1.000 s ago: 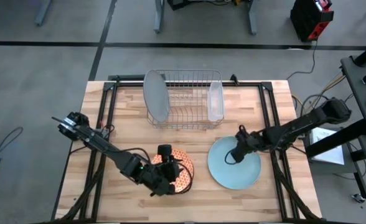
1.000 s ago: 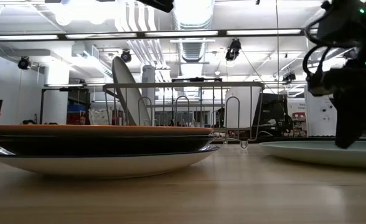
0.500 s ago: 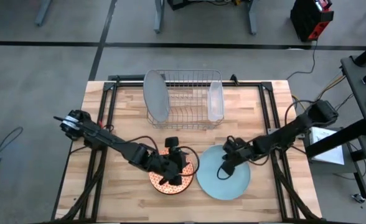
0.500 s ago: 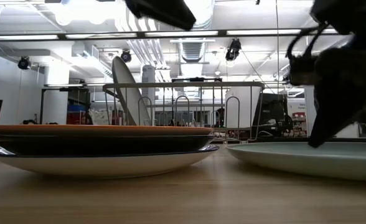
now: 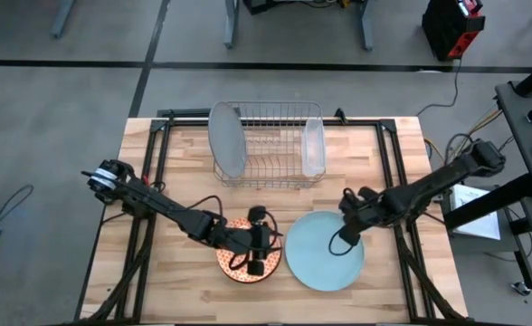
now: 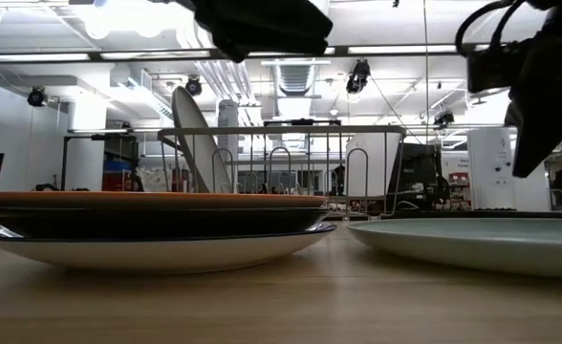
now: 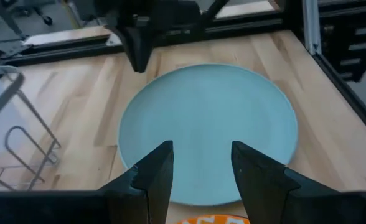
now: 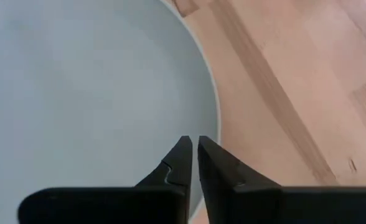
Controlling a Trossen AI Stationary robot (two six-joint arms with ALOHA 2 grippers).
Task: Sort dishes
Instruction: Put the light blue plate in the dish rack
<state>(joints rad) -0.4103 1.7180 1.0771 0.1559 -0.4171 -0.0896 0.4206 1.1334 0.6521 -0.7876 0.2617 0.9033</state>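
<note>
A pale blue plate [image 5: 325, 254] [image 6: 472, 244] [image 7: 208, 130] [image 8: 77, 93] lies flat on the table. To its left sits a stack of smaller plates [image 6: 157, 225] with an orange-and-white patterned one [image 5: 244, 263] on top. My left gripper [image 5: 264, 246] [image 7: 200, 174] hovers open above that stack, pointing toward the blue plate. My right gripper [image 5: 343, 237] [image 8: 192, 155] [image 6: 544, 96] is shut and raised above the blue plate's right rim. A grey plate [image 5: 227, 139] stands on edge in the wire rack [image 5: 270, 145].
The wire rack stands at the table's far middle, with a clear plastic tub [image 5: 313, 148] upright at its right end. Bare wood [image 5: 393, 172] lies right of the rack and along the near edge. Black frame rails [image 5: 153, 172] run along both table sides.
My right gripper slid the blue plate toward the table's left until it lay next to the stack, then rose off it and drew back toward the right. My left gripper moved right across the orange plate toward the blue one. The stack stayed put.
</note>
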